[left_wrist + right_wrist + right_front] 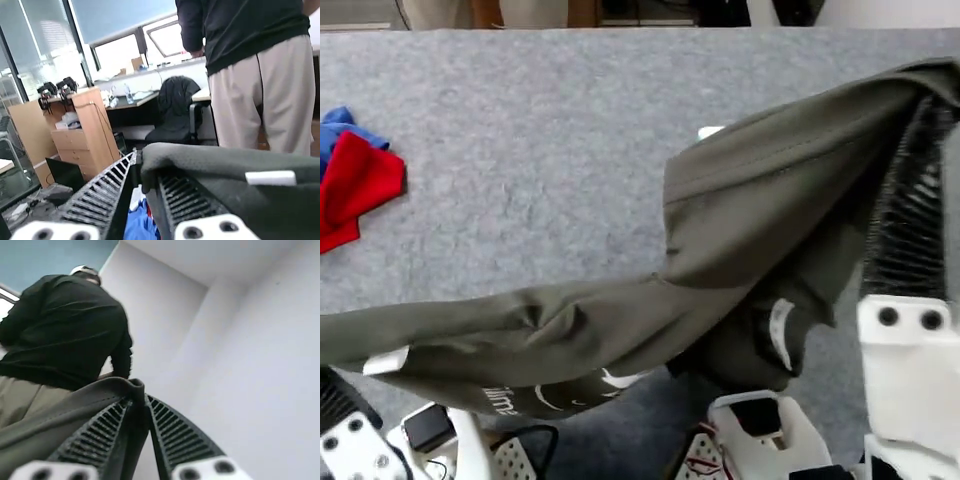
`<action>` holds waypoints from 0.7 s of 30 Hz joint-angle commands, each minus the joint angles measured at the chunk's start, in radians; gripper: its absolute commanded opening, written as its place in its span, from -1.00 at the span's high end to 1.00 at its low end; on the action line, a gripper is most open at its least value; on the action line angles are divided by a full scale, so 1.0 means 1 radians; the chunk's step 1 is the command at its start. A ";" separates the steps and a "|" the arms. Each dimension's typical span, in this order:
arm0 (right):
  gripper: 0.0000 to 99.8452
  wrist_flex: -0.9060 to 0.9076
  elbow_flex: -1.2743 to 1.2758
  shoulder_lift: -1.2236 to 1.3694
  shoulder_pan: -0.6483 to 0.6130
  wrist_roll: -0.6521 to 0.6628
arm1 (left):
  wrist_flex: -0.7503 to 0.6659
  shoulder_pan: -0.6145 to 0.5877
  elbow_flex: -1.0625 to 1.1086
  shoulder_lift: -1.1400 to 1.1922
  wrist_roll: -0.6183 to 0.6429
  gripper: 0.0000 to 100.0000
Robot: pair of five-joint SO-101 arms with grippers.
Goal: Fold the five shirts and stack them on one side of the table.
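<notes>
An olive-green shirt (740,230) hangs stretched in the air over the grey table (520,110), running from the near left edge up to the far right. My right gripper (930,95) is shut on its far-right corner, and its ribbed fingers (115,425) pinch a fold of the shirt (75,405). My left gripper (142,172) is shut on the other end of the shirt (225,175), near a white label (270,177). A red shirt (355,185) and a blue shirt (335,125) lie crumpled at the table's left edge.
The arm bases (760,430) stand along the near edge, partly under the hanging cloth. A small white tag (710,131) peeks out behind the shirt's upper edge. Bare grey felt spreads across the far and middle table.
</notes>
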 commanded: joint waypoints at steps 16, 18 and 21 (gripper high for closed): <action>1.00 -0.649 0.874 0.263 0.012 -0.152 | -1.049 0.124 1.040 0.285 0.005 0.96; 1.00 -0.735 0.912 0.338 0.016 -0.152 | -1.140 0.126 1.031 0.384 0.006 0.96; 1.00 -0.835 0.908 0.479 0.019 -0.152 | -1.246 0.126 0.984 0.556 0.048 0.96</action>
